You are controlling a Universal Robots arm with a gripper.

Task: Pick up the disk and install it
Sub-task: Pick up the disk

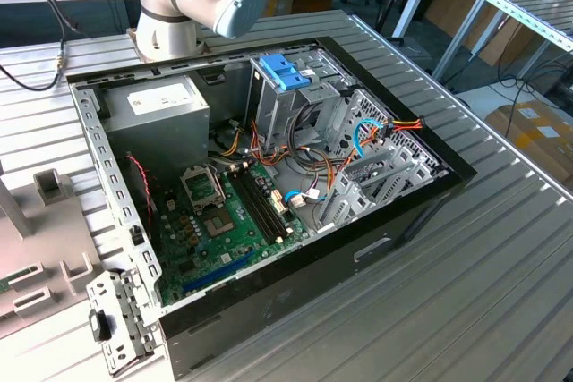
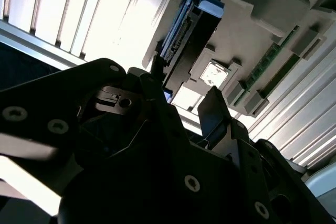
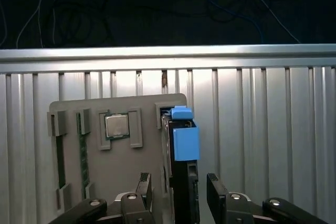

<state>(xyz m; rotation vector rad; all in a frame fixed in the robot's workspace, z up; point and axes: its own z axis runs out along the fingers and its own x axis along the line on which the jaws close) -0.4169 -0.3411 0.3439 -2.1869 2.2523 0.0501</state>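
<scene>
The disk [image 3: 182, 198] stands on edge in a slot of the grey holder tray [image 3: 126, 171], at the tray's side farthest from the memory modules [image 3: 83, 156]. A blue plastic piece [image 3: 185, 142] sits on the disk's edge, near the tray's outer rim. The processor chip [image 3: 116, 126] lies flat in a recess of the tray, between the memory modules and the disk. The claw [image 3: 178, 178] is released: in the first wrist view its fingers [image 3: 144, 184] straddle the disk over the tray, one on each side, with a visible gap between each finger and the disk body. In the second wrist view the disk [image 2: 184, 40] rises from the tray [image 2: 247, 35] just beside the chip [image 2: 212, 74], and one dark finger [image 2: 212, 111] stands close to it. The tray rests on the ribbed metal table [image 3: 273, 129]. In the exterior view the open computer case [image 1: 269, 176] lies on the table, to the exterior view's right of the tray [image 1: 63, 248].
</scene>
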